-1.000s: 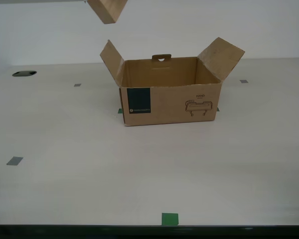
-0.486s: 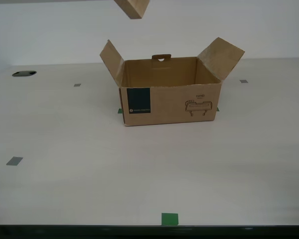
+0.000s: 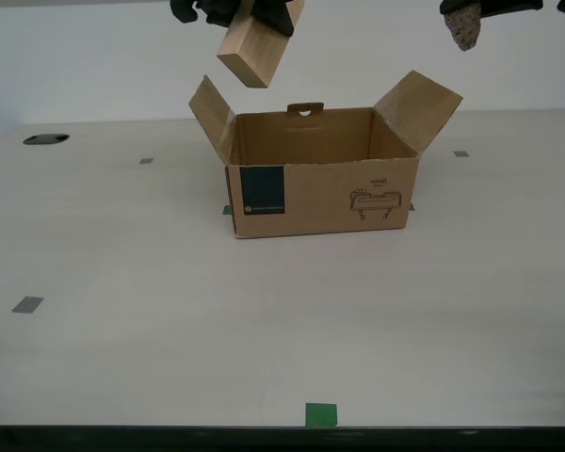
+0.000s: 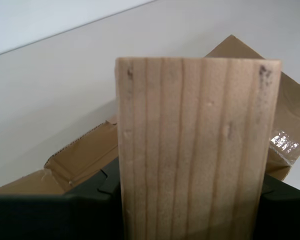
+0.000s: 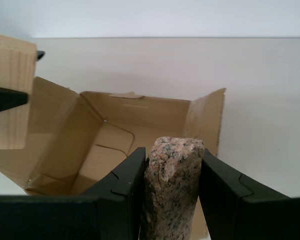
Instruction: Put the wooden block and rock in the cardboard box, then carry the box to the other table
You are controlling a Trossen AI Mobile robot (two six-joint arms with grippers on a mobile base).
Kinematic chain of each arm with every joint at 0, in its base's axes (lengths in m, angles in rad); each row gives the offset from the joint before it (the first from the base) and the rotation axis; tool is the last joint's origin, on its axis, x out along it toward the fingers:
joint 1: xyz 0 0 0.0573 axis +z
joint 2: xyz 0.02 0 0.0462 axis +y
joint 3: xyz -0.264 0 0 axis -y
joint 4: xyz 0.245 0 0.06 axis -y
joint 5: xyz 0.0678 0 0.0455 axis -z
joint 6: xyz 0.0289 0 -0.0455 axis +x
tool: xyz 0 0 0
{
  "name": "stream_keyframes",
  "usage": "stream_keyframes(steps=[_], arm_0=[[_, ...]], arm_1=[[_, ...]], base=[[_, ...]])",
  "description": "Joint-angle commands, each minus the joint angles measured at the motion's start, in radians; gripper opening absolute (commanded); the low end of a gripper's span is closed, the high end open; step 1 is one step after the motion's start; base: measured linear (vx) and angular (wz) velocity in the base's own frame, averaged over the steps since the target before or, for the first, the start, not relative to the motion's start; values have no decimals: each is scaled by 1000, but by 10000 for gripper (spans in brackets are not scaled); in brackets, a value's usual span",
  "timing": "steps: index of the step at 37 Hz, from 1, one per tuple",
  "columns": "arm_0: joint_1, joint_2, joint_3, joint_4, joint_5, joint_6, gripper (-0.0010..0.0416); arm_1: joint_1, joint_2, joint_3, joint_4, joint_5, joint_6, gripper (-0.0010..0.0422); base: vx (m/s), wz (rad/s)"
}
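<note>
**A:** What sits on the bench?

**B:** A smooth beige bench [image 3: 122,358] carries an open brown corrugated cardboard box [image 3: 325,193] near its middle. The box's two side flaps stand angled outward, and a tab with a handle slot rises from its back wall. Its front face bears a dark blue label patch [image 3: 262,191] and a black line drawing [image 3: 375,201]. Small grey and green tape squares dot the bench.

**A:** Where is the wood?

**B:** The pale tan rectangular wooden block [image 3: 254,49], thick like a brick with fine straight grain, hangs tilted in the air above the box's flap on the exterior view's left. My second pincer [image 3: 234,9], black, is clamped on the block's upper end. In the second wrist view the block [image 4: 195,150] fills most of the picture, with dark pincer fingers [image 4: 90,200] against its sides and the box's flap below.

**A:** And the stone?

**B:** The small oblong pinkish-brown speckled rock [image 3: 466,28], rough-surfaced, hangs high above the flap on the exterior view's right. My first pincer [image 5: 172,200] is closed on it: the first wrist view shows the black fingers [image 5: 115,200] pressed against both sides of the rock [image 5: 172,185], with the box's bare cardboard floor [image 5: 102,165] open beneath.
</note>
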State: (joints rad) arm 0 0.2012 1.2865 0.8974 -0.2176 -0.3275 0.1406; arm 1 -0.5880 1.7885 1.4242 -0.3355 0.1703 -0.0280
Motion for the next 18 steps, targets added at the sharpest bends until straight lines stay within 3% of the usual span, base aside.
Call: stream_keyframes(steps=[1, 7, 15, 18], arm_0=[[2, 0, -36, 68, -17, 37, -1], [10, 18, -61, 122, -25, 54, -1], [31, 118, -21, 133, -25, 58, -1], [47, 175, -1, 135, -50, 58, -1]], arm_1=[[-6, -1, -14, 42, 9, -1, -1], [-8, -1, -52, 87, 42, -2, -1], [-10, 0, -89, 114, 41, -6, 0], [-9, 0, -93, 125, 40, -6, 0]], base=[[0, 0], [0, 0], [0, 0], [0, 0]])
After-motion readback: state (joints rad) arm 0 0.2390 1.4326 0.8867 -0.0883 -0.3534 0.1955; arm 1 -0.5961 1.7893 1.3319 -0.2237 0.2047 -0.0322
